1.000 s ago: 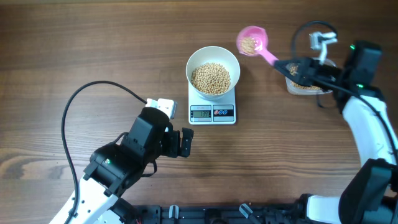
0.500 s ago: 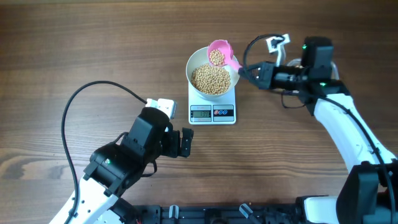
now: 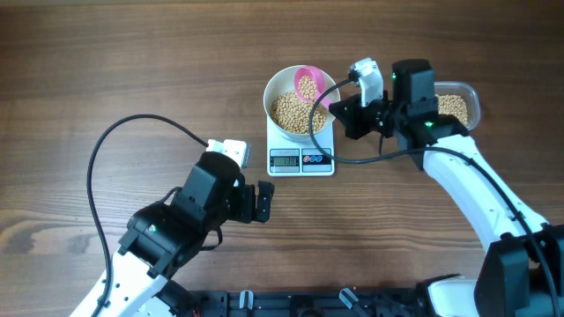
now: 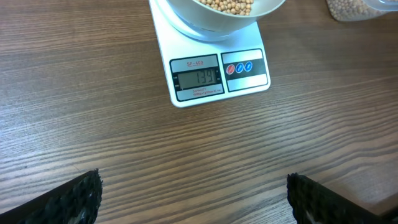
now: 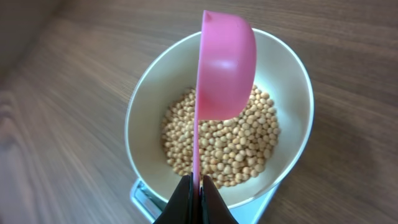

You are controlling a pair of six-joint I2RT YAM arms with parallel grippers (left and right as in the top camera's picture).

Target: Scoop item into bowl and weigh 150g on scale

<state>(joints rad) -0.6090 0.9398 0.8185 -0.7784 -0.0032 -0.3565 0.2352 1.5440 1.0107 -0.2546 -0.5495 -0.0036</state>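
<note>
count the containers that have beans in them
3: the white bowl on the scale, the pink scoop tipped over that bowl in the right gripper, and the clear tub further right, partly hidden by the arm.

Bright, even, soft light with faint shadows. Left gripper's fingers (image 4: 68, 199) dark, little detail. Beyond right gripper's fingers (image 5: 180, 206) the table (image 5: 56, 130) blurs; pink scoop (image 5: 227, 68) sharp.

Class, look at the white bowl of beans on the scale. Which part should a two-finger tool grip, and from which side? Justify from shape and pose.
Probably the left rim of the bowl, from above, one finger inside and one outside. It stands upright, its round wall likely too wide to span, and the pink scoop in the shut right tool occupies the right side.
</note>
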